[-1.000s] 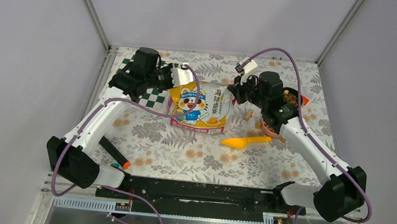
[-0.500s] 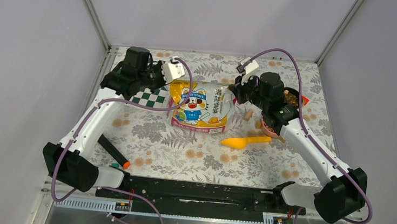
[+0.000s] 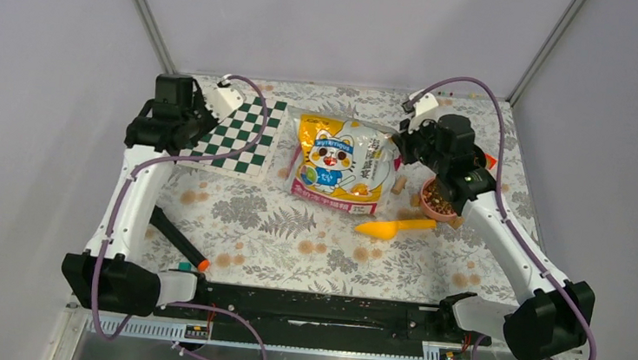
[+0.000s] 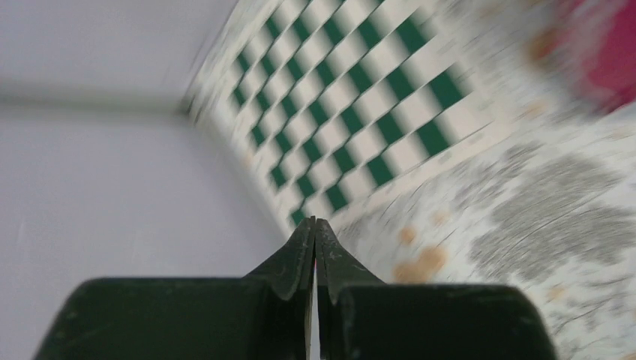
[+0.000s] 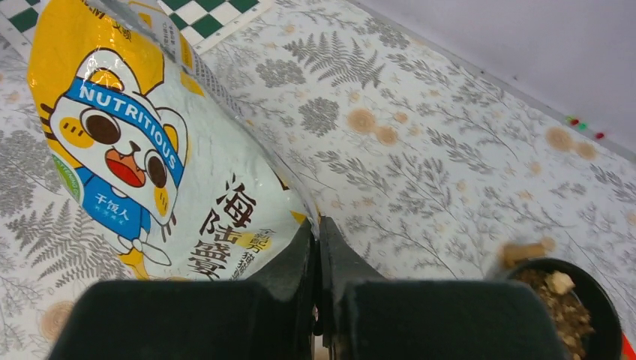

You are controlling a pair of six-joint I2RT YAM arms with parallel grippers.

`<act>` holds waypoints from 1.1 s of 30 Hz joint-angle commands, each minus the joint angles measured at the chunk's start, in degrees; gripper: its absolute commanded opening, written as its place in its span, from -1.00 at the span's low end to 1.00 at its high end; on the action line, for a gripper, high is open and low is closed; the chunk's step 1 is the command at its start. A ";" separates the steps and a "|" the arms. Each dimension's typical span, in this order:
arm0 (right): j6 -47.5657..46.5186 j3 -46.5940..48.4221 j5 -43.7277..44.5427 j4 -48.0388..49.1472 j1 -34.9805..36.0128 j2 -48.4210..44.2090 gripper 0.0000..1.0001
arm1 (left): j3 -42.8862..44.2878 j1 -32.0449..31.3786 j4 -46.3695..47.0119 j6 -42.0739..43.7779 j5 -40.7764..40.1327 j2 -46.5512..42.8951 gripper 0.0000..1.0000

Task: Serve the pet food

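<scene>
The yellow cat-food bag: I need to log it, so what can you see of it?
The glossy yellow bag shows a white cartoon cat, a blue NUTRITIOUS banner and a red bottom strip. It is held up off the table beside the checkered board, one edge pinched by the shut right gripper.

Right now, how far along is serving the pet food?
Some kibble already sits in the bowl. The right gripper is shut on the edge of the bag, which is held upright. The left gripper is shut and empty by the checkered board. Possibly left: more pouring or scooping, as the yellow scoop lies apart from both.
</scene>
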 commanded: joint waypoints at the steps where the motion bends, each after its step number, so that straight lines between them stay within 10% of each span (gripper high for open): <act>1: -3.18 3.73 -7.73 8.46 -3.76 -5.82 -0.95 | 1.59 -0.15 -4.84 1.05 1.35 -3.58 -0.92; 5: 2.71 5.34 -19.25 10.07 -3.61 -4.37 0.06 | 1.30 -1.96 -1.68 -2.75 7.39 -5.78 -0.52; 11: 8.32 5.90 -19.84 11.64 -3.65 -4.40 0.71 | -1.96 -3.10 8.18 -9.45 11.36 -10.44 0.04; 26: 31.34 1.46 32.50 -12.63 -3.89 -16.20 0.51 | -12.94 -3.11 29.84 -57.12 10.53 -17.82 0.44; 33: 36.69 -4.13 31.07 -21.21 -4.64 -17.42 0.44 | -19.57 -3.11 22.15 -75.37 -0.57 -19.05 0.66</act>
